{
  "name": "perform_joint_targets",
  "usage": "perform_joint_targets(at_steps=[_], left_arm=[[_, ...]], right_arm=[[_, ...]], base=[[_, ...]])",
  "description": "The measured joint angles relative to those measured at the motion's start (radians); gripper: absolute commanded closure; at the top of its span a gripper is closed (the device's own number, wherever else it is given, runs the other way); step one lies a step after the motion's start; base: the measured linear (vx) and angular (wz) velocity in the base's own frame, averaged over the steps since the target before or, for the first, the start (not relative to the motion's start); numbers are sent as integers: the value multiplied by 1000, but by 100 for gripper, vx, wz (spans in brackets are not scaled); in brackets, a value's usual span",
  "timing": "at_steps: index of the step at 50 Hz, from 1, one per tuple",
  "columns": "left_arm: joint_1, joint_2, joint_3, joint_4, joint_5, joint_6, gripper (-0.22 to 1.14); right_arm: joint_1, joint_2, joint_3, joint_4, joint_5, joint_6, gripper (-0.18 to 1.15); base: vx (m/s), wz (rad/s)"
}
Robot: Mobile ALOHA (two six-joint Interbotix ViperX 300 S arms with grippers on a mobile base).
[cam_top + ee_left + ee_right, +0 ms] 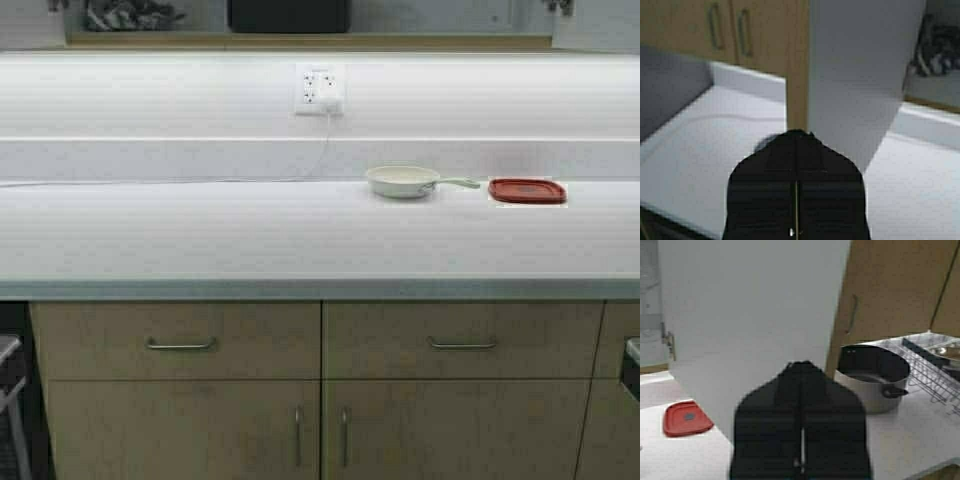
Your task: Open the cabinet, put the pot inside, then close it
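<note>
Left wrist view: black left claw (796, 200) with fingers pressed together, nothing between them, over the white tabletop (700, 150); beyond it stands an opened white-faced door with a tan edge (860, 75), apparently of an upper tan wood-laminate cabinet (755, 30). Right wrist view: black right claw (801, 440) likewise closed and empty; past it the large round grey pot with loop handles (872, 377) sits on the tabletop beside a wire dish rack (930, 370), with a flat red plastic lid (686, 418) off to the other side. High view: small white frying pan (405, 181) farther back.
</note>
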Motion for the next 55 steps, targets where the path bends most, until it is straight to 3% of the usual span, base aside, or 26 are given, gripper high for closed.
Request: perform_joint_targets(at_steps=[9,30,44,55], left_arm=[[40,87,-141,0,2,-6,87],[31,472,-469,-55,2,-6,87],[-77,647,-598,-101,-9,3,87],[-103,695,-638,-106,-12,9,87]], right_arm=[[-104,156,-138,3,-25,-2,90],[-164,537,-583,14,-32,-3,90],[-161,744,-676,97,-64,-5,90],[-147,784,-690,146,-69,-3,91]], base=[[-16,3],[-12,6],[-4,1],[0,0]])
